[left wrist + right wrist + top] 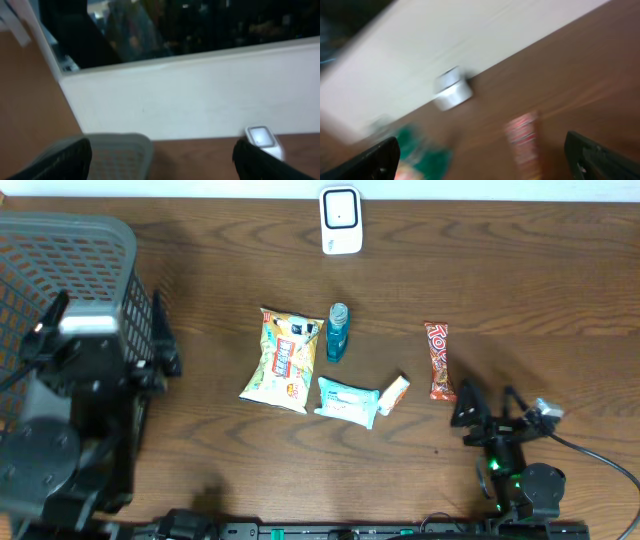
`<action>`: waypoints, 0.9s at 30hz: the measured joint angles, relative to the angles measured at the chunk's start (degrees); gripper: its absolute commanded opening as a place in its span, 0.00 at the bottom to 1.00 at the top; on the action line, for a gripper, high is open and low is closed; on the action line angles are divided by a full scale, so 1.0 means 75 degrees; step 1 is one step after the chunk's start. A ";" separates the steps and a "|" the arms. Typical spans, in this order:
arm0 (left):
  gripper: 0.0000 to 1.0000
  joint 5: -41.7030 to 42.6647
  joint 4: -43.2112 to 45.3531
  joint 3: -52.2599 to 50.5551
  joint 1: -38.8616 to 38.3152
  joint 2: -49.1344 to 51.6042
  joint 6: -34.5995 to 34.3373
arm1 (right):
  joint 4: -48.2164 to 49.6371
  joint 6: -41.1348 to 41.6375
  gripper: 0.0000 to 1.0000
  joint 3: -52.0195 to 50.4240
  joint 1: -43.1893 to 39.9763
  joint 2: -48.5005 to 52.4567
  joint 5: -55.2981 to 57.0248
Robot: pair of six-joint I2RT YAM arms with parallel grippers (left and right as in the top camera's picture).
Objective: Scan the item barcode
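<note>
From overhead, five items are seen lying mid-table [200,480]: a yellow snack bag [283,360], a blue bottle [338,332] just beside its upper right corner, a teal wipes pack [347,400] below the bottle, a small white packet [394,394] touching the pack's right end, and a red candy bar [439,360] set apart to the right. The white scanner [341,220] is placed at the far edge, well apart from them all. The left gripper [163,345] is held at the grey basket [60,260]; the right gripper [488,408] is moving near the candy bar's lower end, nothing held.

In the left wrist view, the left gripper [160,172] is shown spread wide and empty, black fingers [65,160] at the bottom corners. The basket [120,150] is framed low, the scanner [262,140] at right, beneath a white wall [190,95].

The right wrist view is smeared. The right gripper [485,160] is spread wide, gripping nothing; the scanner [452,90] and candy bar [522,140] are made out between its fingers [375,160].
</note>
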 measured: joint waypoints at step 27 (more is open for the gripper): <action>0.90 0.4724 -0.0667 -0.0175 0.2774 -0.1463 -0.2801 | 0.1201 0.5680 0.88 -0.0058 0.0000 0.0312 -0.2669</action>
